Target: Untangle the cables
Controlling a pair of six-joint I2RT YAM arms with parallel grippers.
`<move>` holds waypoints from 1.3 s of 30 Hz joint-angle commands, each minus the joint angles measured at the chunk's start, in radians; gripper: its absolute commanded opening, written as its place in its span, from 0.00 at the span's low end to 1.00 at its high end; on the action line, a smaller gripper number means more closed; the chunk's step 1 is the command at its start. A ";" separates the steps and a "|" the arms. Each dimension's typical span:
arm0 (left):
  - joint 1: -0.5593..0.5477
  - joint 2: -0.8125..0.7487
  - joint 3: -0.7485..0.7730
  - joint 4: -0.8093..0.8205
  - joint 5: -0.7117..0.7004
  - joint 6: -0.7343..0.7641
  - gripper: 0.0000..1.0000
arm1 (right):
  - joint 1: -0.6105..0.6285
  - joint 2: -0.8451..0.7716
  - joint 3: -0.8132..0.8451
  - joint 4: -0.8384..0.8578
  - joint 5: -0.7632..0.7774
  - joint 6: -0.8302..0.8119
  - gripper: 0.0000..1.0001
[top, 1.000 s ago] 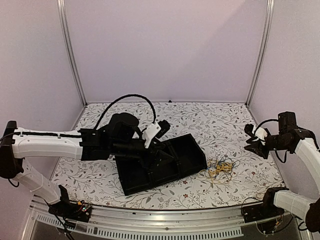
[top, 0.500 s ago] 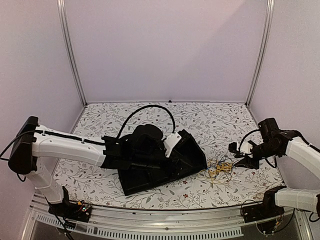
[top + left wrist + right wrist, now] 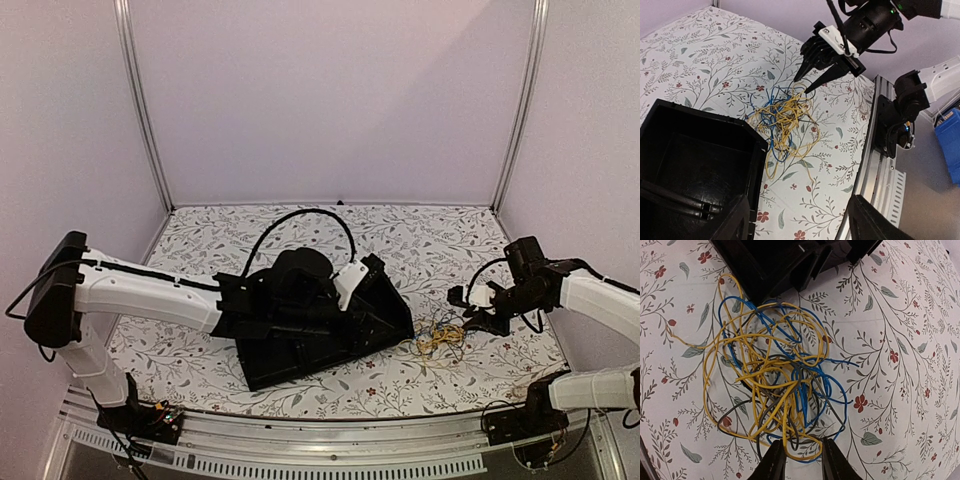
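The floral-print desk fills the top view, and across its middle sits a big black bin, set at a slant. The left arm stretches in from the left edge, low over that bin. In its wrist view the left gripper has its jaws released and spread wide, with nothing between them and the bin's corner at lower left. Over on the right, the right arm angles down toward the desk. The right gripper points its tips into the far edge of the cables. Its jaws are partly apart, not clenched, and a yellow loop lies between the tips. The cables lie on the desk as one yellow, blue and dark knot, just right of the bin's right corner and lower right of centre.
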 commanded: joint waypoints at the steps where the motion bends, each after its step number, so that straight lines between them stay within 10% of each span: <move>1: -0.015 0.069 0.070 0.031 -0.011 -0.002 0.69 | 0.010 0.012 -0.017 0.042 0.003 0.010 0.27; 8: -0.012 0.229 0.195 0.094 -0.094 -0.025 0.70 | 0.011 -0.013 0.030 -0.004 -0.048 0.053 0.04; 19: -0.014 0.587 0.501 0.298 -0.162 -0.098 0.65 | 0.011 -0.126 0.235 -0.234 -0.195 0.137 0.00; 39: -0.052 1.012 0.993 0.294 -0.108 -0.149 0.11 | -0.068 -0.007 0.982 -0.452 -0.493 0.241 0.00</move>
